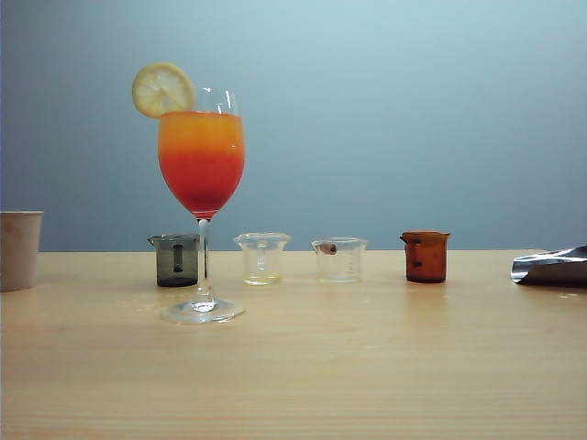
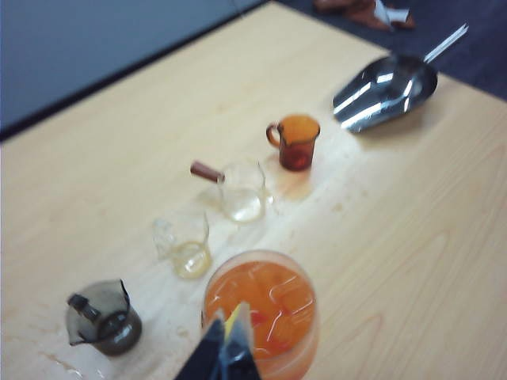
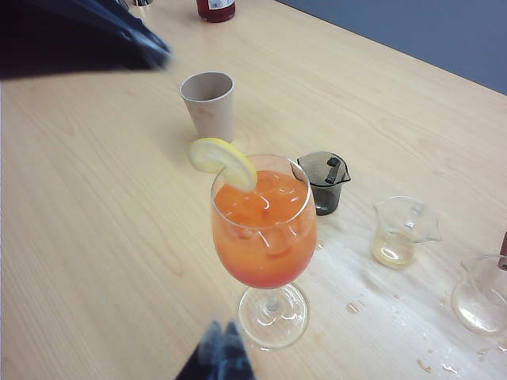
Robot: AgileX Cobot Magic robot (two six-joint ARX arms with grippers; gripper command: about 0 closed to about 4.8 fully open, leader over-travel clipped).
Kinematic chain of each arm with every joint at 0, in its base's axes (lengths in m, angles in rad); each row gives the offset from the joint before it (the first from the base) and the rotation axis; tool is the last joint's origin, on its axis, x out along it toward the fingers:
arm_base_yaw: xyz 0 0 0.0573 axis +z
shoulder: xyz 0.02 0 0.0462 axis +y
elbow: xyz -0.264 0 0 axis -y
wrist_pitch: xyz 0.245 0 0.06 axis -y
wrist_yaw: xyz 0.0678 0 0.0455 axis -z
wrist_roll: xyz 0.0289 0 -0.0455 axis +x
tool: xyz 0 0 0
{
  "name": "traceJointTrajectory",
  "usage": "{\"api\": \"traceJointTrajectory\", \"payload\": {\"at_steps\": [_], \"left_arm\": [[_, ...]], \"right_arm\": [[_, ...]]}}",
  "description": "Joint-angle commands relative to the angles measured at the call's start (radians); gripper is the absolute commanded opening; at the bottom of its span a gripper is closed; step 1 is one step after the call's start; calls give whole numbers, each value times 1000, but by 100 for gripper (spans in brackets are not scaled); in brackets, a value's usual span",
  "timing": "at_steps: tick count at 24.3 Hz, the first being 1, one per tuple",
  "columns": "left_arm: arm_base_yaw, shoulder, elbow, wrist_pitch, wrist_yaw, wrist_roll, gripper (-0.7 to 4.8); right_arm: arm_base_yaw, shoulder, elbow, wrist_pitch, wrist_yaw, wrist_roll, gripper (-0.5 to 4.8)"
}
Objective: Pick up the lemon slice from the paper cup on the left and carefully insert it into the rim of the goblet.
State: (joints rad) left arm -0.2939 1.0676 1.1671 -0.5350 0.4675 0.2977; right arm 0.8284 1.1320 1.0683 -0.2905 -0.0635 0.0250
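- One lemon slice (image 1: pixel 163 89) sits wedged on the rim of the goblet (image 1: pixel 202 165), on the side toward the paper cup (image 1: pixel 19 249). It stands upright, part over the drink and part hanging outside, so the glass edge seems to run into a cut in it. Nothing else props it.
- In the right wrist view the slice (image 3: pixel 223 161) tilts a little but stays on the rim of the goblet (image 3: pixel 265 229). Looks like the insertion is done.
- Left gripper (image 2: pixel 227 354) hangs well up and away from the glass, with its fingers pinched together on nothing. A yellow sliver shows just past the tips. I read it as the slice on the rim, not a held piece.
- The left arm shows as a dark blur in the right wrist view, clear of the goblet.
- Right gripper (image 3: pixel 219 356) hovers well above the table, tips pressed together, empty. It seems parked there only to watch.
- Paper cup stands upright at the table's left edge, well apart from the goblet. Its inside is hidden from me.
- Goblet stands in front of the dark grey beaker (image 1: pixel 176 259). The two clear beakers (image 1: pixel 262 258) and the amber beaker (image 1: pixel 426 256) line up beside it, with the metal scoop (image 1: pixel 552 266) far right. All stand away from the glass.
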Motion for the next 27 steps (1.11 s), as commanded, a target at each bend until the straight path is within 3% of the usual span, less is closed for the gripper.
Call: {"api": "traceJointTrajectory", "payload": {"at_steps": [1,8,12,20,27], "left_arm": [[0,-53,4,11,4,-28,-6],[0,-169,3,-18,1,-119,-6],[0,-264,-1,-50,-82,-150,-6],[0,-452,-35,-119,-154,-194,-6],[0,-651,-143,-117,-157,-228,-6]], "right_arm": [[1,-10,6,2,1,-3,-5],[1,-80,6,-100,40,-14,-5],[1,-160,-14,-158,69,-14,-5],[1,-371,-167,-155,64,-7,-5],[0,-567,-312,-151,64,7,-5]]}}
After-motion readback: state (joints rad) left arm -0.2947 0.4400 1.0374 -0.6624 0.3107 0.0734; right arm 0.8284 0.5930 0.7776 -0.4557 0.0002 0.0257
